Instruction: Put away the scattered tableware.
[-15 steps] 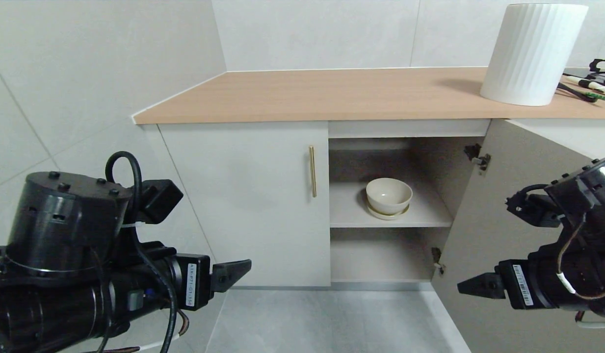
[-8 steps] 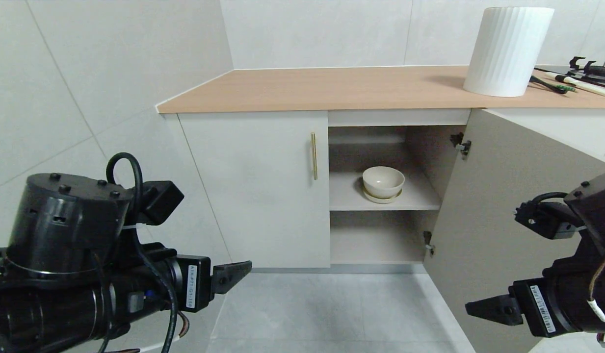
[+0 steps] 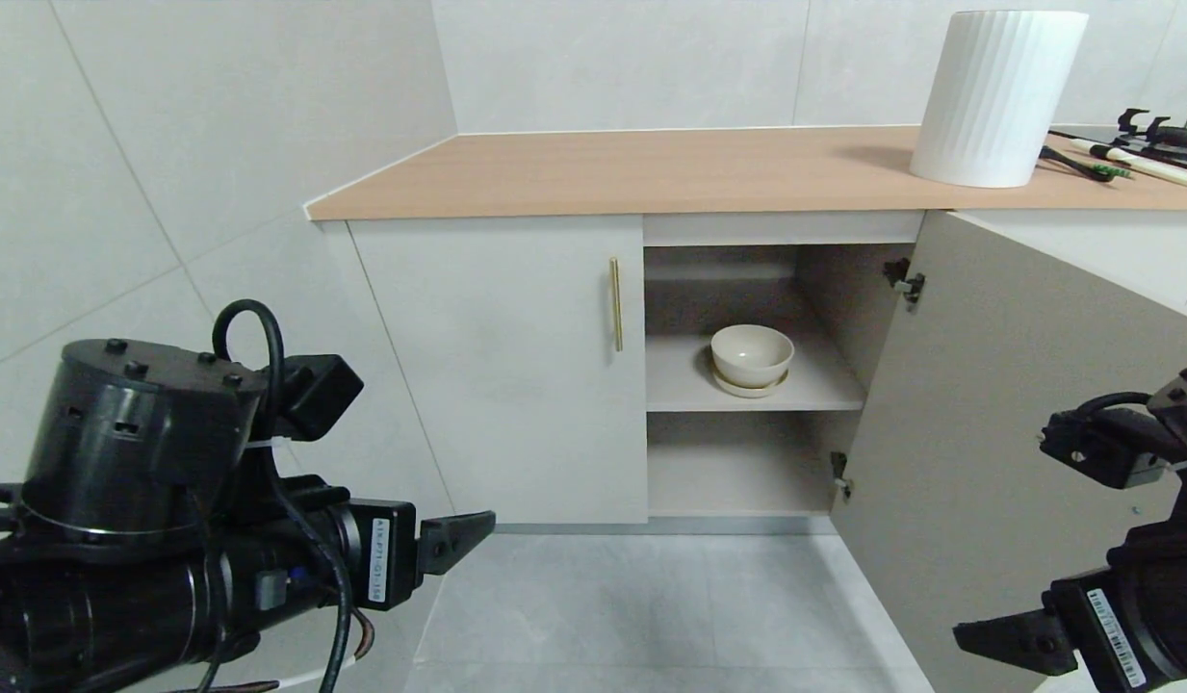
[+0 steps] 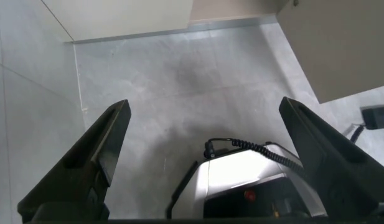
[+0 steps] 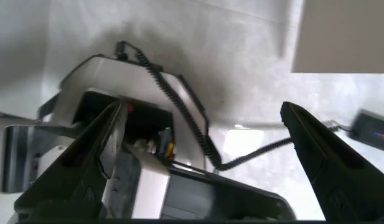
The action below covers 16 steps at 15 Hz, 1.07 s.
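Left gripper [image 4: 205, 109]: black, matte, with tapered wedge-shaped fingers. The fingers stand wide apart and hold nothing. The arm lies level and low on the left, pointing forward over the floor [image 3: 651, 606], which is laid with smooth pale grey tiles.

Right gripper [image 5: 203, 111]: same build, fingers also spread wide with nothing between them. The arm sits low on the right, its tip pointing inward, just in front of the right door [image 3: 978, 423].

Cabinet [image 3: 776, 229]: flat light-grey panels, matte finish. The left door [image 3: 497, 366] is closed and carries a slim vertical brass-coloured handle [image 3: 614, 304] near its inner edge. The right door is swung open toward the robot on two metal hinges.

Shelf [image 3: 814, 385]: a flat grey board that divides the open compartment into an upper and a lower space.

Bowl [image 3: 752, 353]: round, smooth, cream-coloured, upright, well apart from both grippers. It stands on a shallow saucer [image 3: 747, 390] of the same colour, on the shelf in the upper space, about at its centre.

Countertop [image 3: 651, 173]: wood-grain laminate, running along the white tiled wall.

Cylinder [image 3: 997, 96]: white, vertically ribbed, upright on the countertop at the right.

Utensils [image 3: 1132, 154]: slim dark and pale pieces lying beside the cylinder; their kind cannot be told.
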Available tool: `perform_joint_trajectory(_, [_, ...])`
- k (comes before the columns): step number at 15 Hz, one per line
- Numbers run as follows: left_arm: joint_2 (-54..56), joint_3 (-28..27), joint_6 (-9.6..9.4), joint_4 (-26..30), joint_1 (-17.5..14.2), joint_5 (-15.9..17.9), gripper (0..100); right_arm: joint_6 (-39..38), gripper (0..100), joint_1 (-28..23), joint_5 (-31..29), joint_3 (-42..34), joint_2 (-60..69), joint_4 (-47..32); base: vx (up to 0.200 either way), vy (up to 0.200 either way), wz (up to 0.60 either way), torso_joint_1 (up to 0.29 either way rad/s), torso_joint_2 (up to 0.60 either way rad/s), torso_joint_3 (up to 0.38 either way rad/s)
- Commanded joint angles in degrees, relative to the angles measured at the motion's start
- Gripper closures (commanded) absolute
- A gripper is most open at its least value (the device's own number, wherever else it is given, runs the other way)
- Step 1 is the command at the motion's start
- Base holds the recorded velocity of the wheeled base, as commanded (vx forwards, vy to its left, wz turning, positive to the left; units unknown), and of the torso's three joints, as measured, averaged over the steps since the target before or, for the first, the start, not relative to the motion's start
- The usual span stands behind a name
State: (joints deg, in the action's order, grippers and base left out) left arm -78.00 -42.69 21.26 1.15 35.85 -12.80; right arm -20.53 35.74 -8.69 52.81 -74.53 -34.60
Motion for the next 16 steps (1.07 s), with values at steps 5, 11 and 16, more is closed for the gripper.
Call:
perform_joint_trajectory(5, [-0.93, 0.24, -0.34, 0.0, 0.18, -2.05, 0, 0.14, 0, 0.03, -2.12, 0.1, 0.09, -2.32, 0.0, -0.16, 0.0, -0.002, 0.0, -0.002])
perform_joint_trajectory(11, [-0.93, 0.15, -0.34, 0.0, 0.18, -2.05, 0, 0.84, 0, 0.03, -3.26, 0.98, 0.0, -6.71, 0.0, -0.2, 0.0, 0.003, 0.0, 0.001])
perform_joint_trajectory(16, [-0.93, 0.15, -0.34, 0.0, 0.18, -2.05, 0, 0.93, 0, -0.15, -3.44, 4.85, -0.35, -16.2, 0.0, -0.08, 0.0, 0.003, 0.0, -0.002])
